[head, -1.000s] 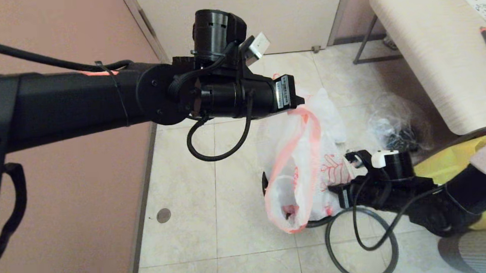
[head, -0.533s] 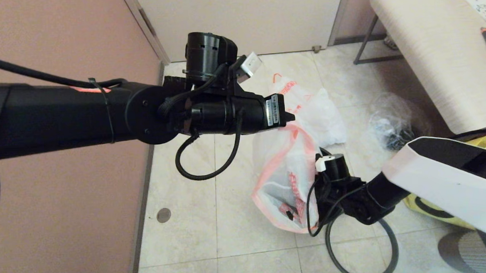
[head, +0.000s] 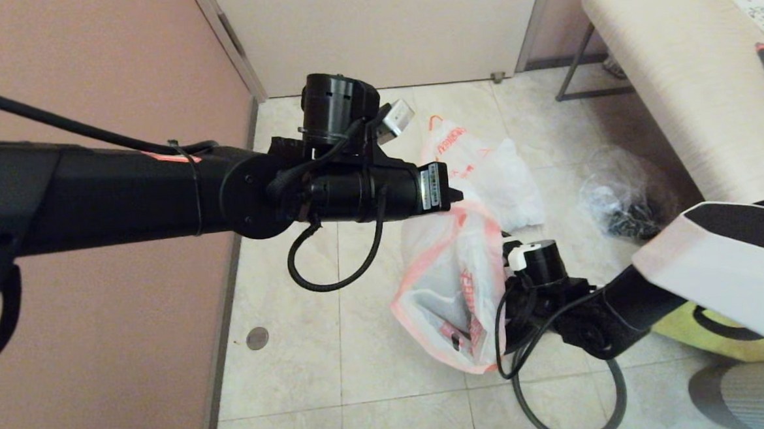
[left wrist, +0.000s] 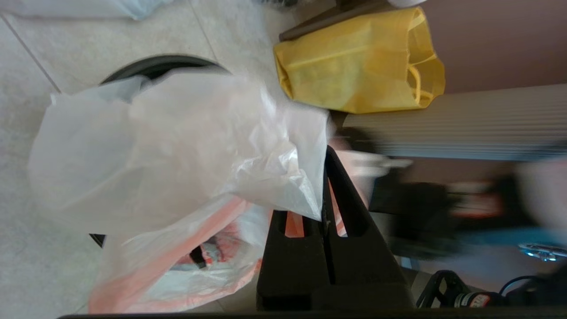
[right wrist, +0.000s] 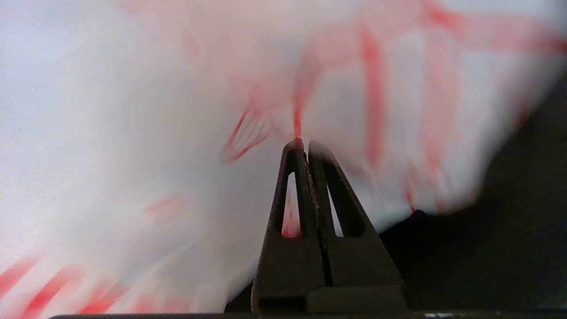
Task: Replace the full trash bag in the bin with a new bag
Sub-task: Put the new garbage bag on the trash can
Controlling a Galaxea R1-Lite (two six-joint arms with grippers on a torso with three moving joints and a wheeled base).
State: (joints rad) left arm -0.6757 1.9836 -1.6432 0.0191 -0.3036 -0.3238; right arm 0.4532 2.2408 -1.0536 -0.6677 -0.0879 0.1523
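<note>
The new bag [head: 448,289], thin white film with red print and a pink-orange hem, hangs mouth-open from my left gripper [head: 454,194]. That gripper [left wrist: 327,153] is shut on the film near the hem. The bag [left wrist: 146,146] drapes over the black bin [left wrist: 150,66], of which only rim arcs show. My right gripper [right wrist: 304,142] is shut, tips against the printed bag wall, no film seen between the fingers. Its wrist [head: 541,265] sits right of the bag. The full trash bag [head: 484,163] lies on the floor behind.
A dark hoop [head: 616,385] lies on the tiles by my right arm. A clear bag of black bits [head: 623,202] and a yellow tote [head: 722,337] sit by the bench [head: 662,62]. The pink wall [head: 100,321] stands to the left.
My right arm has swung left into the new bag's side, pushing it in and narrowing the bag. My left gripper has dropped lower with the hem.
</note>
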